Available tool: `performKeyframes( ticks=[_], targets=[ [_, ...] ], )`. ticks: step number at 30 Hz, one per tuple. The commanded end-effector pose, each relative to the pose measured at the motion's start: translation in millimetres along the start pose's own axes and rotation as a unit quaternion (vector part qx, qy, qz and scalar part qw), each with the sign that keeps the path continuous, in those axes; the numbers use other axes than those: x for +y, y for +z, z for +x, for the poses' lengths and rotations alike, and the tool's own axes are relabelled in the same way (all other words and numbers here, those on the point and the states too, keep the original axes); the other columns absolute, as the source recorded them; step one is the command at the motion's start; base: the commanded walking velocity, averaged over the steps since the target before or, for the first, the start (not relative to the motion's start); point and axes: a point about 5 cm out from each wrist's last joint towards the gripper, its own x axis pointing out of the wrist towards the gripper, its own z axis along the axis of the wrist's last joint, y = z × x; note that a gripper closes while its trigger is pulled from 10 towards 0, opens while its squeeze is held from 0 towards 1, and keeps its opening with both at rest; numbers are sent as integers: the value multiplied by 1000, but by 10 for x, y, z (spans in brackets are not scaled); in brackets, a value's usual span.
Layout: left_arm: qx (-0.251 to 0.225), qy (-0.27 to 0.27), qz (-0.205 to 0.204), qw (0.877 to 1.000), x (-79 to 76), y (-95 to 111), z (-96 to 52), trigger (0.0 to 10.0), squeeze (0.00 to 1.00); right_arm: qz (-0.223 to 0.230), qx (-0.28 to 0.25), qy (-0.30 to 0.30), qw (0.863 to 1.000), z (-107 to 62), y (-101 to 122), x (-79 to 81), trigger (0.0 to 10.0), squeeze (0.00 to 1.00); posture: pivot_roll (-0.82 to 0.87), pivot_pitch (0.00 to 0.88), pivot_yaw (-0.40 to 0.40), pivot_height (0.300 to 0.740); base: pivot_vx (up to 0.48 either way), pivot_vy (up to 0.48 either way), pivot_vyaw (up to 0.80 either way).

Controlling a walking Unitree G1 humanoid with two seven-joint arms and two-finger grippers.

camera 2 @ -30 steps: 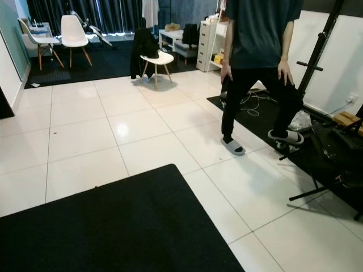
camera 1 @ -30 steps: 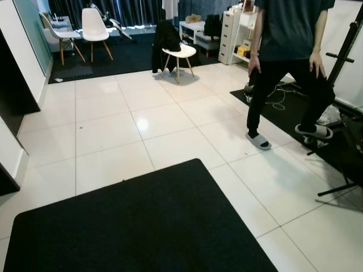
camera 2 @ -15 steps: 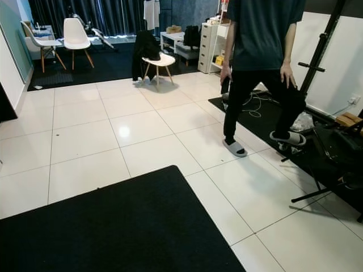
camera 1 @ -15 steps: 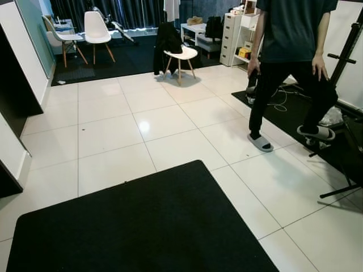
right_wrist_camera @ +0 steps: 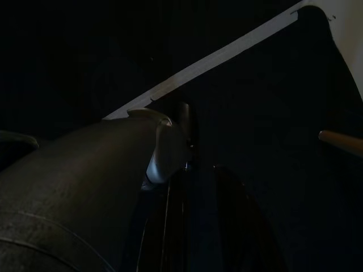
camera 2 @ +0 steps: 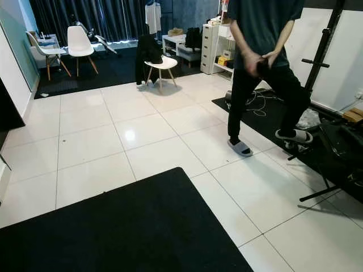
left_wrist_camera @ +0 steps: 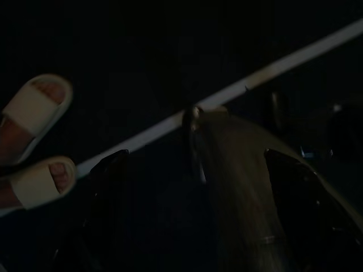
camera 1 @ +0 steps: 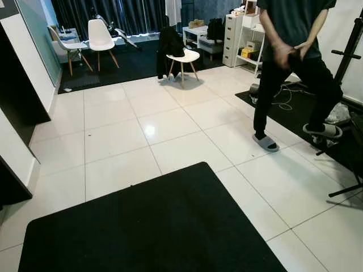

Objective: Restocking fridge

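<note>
The robot is standing in place on the floor, with a mat near and a person far right. Both arms hang idle; whether either tool is apart or together I cannot tell. The next move probably calls for finding the fridge.

Three white chairs stand in the room: two at the far left edge of the tiled floor and one draped with a black jacket. One person stands at the right. One black mat lies nearest, and one white drawer unit stands far back.
</note>
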Motion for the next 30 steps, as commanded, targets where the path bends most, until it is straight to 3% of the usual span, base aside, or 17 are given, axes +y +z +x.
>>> performKeyframes(
  ticks=[1, 13, 21, 24, 30],
  targets=[
    [-5, 15, 0, 1000, 87, 29, -21, 10000, 0, 5, -2, 2, 1000, 13, 27, 31, 10000, 0, -96, 0, 35, 740, 0, 0, 0],
    [-10, 38, -47, 998, 56, -42, -17, 10000, 0, -37, -6, 7, 999, 53, 192, 113, 10000, 0, -57, 0, -14, 740, 0, 0, 0],
    [-15, 25, -29, 999, 81, 12, -21, 10000, 0, -18, -36, 5, 999, 79, 369, 178, 10000, 0, -75, 0, 17, 740, 0, 0, 0],
    [-5, 19, -2, 1000, 131, 30, -35, 10000, 0, -9, -37, 2, 999, 79, 338, 180, 10000, 0, -84, 0, 33, 740, 0, -472, 0],
    [-14, 35, 0, 999, 218, 126, -47, 10000, 0, -1, -20, -2, 1000, 76, 212, 180, 10000, 0, -51, 0, 14, 740, 0, -315, 0]
  ],
)
